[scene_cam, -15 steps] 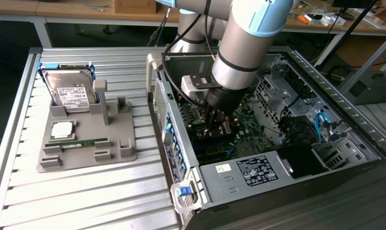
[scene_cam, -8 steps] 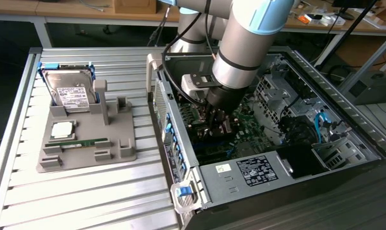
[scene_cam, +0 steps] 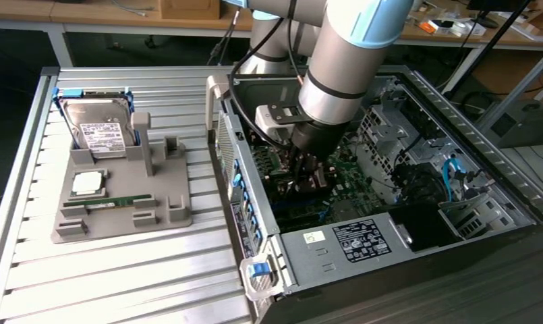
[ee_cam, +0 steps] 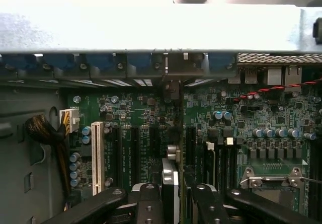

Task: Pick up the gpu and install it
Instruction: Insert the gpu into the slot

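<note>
We see the gpu (ee_cam: 170,183) standing on edge inside the open computer case, a thin card seen edge-on in the wrist view, its silver end bracket running toward the case's rear wall. It sits upright over the green motherboard, in line with the dark expansion slots. In the exterior view we make out only a dark piece of the card (scene_cam: 309,177) low in the case, its fan face hidden.

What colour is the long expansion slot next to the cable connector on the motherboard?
White, among black slots; the expansion slot shows best in the wrist view.
</note>
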Robot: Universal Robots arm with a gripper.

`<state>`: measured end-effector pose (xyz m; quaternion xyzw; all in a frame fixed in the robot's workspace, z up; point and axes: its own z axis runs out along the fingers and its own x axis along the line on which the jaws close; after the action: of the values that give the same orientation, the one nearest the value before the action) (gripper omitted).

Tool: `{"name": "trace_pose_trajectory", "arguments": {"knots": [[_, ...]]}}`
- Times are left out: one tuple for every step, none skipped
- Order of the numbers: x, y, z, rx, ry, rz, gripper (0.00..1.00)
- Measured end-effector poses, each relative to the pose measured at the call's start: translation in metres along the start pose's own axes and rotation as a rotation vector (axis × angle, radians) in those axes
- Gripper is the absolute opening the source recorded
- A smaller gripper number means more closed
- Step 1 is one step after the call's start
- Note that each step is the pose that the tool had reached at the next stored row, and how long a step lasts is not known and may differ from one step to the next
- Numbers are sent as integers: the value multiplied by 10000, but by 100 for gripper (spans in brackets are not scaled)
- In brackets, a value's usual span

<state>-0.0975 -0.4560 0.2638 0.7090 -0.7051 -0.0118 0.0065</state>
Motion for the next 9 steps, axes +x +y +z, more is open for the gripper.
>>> {"name": "trace_pose_trajectory", "arguments": {"knots": [[0,0,0,0,1,-22,27],[0,0,0,0,1,-25,27],[0,0,0,0,1,-25,27],[0,0,0,0,1,-26,27],[0,0,0,0,1,-25,27],[0,0,0,0,1,-26,27],[0,0,0,0,1,-32,27],[0,0,0,-1,2,-37,27],[0,0,1,-1,3,-37,27]]}}
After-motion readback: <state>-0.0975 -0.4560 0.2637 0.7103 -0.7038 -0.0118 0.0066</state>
